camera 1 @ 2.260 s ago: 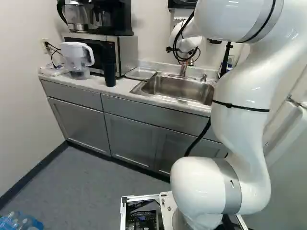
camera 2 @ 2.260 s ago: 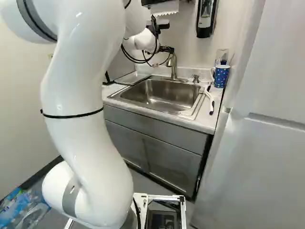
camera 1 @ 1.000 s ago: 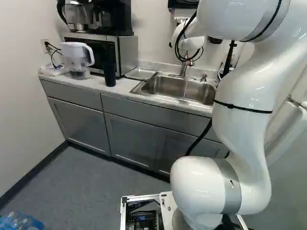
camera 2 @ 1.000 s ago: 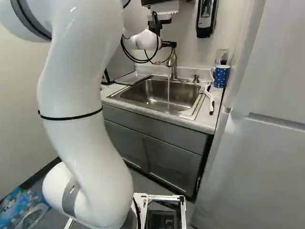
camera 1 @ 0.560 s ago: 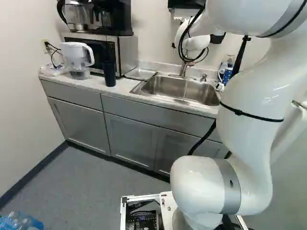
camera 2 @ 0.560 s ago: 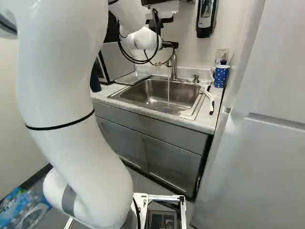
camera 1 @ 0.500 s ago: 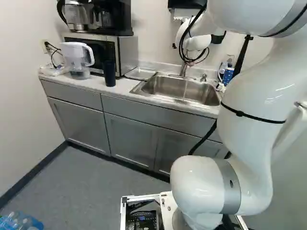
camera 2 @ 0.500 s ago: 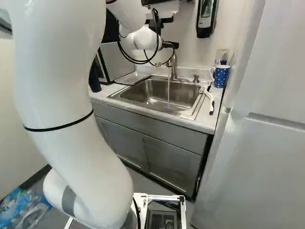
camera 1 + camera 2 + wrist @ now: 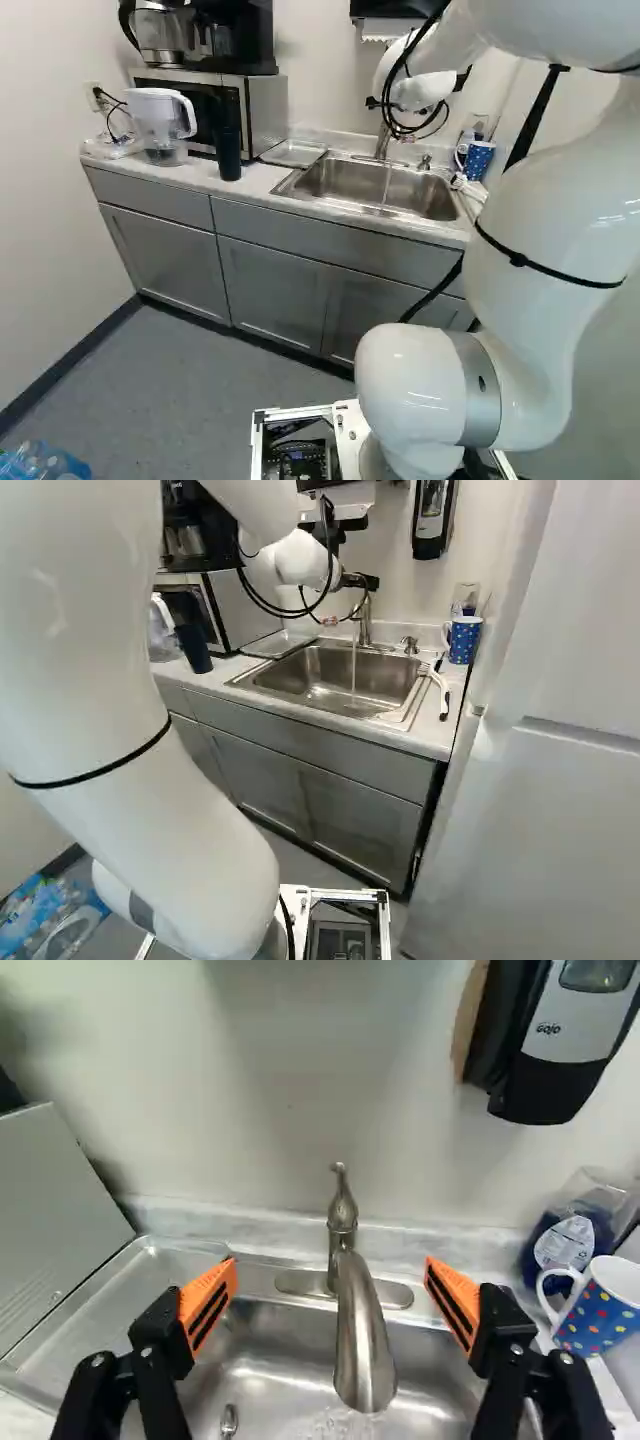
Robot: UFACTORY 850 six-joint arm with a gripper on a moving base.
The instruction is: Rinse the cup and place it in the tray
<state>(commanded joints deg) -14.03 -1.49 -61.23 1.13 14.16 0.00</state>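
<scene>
Blue, colour-dotted cup with a white handle stands upright beside the steel sink. Water already runs from the curved metal faucet — so fetching the cup seems next: carry the spread, empty black gripper over, grasp, rinse — then the shallow metal tray.

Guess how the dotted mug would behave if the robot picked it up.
The mug looks like glazed ceramic, so probably stiff and breakable if dropped. Smooth and rounded, it might slip, especially if wetted by the running water.
</scene>
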